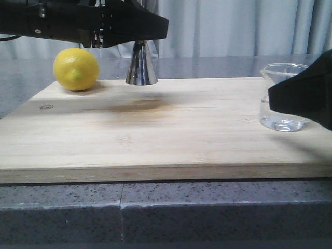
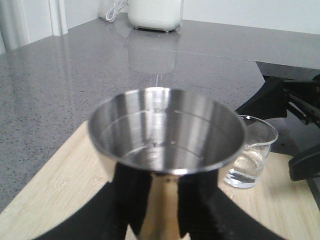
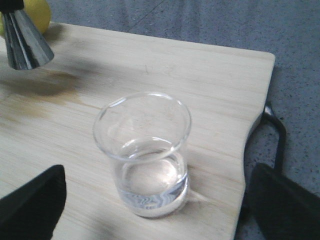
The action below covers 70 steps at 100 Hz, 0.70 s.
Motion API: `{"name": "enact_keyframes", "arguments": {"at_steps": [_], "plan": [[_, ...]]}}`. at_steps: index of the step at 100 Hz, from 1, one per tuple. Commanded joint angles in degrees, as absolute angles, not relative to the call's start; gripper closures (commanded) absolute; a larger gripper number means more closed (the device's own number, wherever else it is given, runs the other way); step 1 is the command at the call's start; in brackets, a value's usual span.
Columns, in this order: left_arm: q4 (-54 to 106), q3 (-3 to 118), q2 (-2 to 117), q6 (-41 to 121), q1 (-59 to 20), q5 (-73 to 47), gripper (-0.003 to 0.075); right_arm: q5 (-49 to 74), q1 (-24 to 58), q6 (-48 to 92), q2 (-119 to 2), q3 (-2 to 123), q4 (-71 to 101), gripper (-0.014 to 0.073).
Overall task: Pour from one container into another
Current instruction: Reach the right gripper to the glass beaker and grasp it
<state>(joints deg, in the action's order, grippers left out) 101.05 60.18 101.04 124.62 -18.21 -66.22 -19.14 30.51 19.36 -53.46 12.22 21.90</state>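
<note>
- The left gripper [image 2: 159,200] is closed on the narrow waist of the steel jigger [image 2: 165,132], black fingers [image 2: 125,200] pressed against either side of the stem.
- The jigger stands upright in that grip, its open upper cup facing up just above the fingers; the left wrist view shows only bare, shiny steel inside the cup.
- In the front view the jigger's lower cone [image 1: 141,65] hangs below the left gripper and appears raised off the wooden cutting board [image 1: 155,135], with a shadow on the board beneath it.
- A lemon [image 1: 76,68] sits on the board beside the jigger, on the side away from the right arm.
- The right gripper [image 3: 150,210] is spread wide, one finger [image 3: 32,202] on each side of the glass beaker [image 3: 145,155] and neither touching it.
- The beaker stands upright on the board between those fingers, near the board's right edge, with a shallow layer of clear liquid inside.
- Beaker and jigger are well apart, across the board from each other.
</note>
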Motion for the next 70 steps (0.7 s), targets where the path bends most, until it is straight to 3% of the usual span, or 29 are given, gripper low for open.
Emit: {"name": "enact_keyframes", "arguments": {"at_steps": [1,70], "plan": [[105.9,61.4,98.1,124.2,-18.0,-71.7,0.0500,-26.4,30.6,19.9,-55.1,13.6,21.5,-0.0055],[105.9,61.4,98.1,124.2,-18.0,-71.7,0.0500,-42.4,30.6,18.2,-67.9,13.6,14.2,-0.0039]]}}
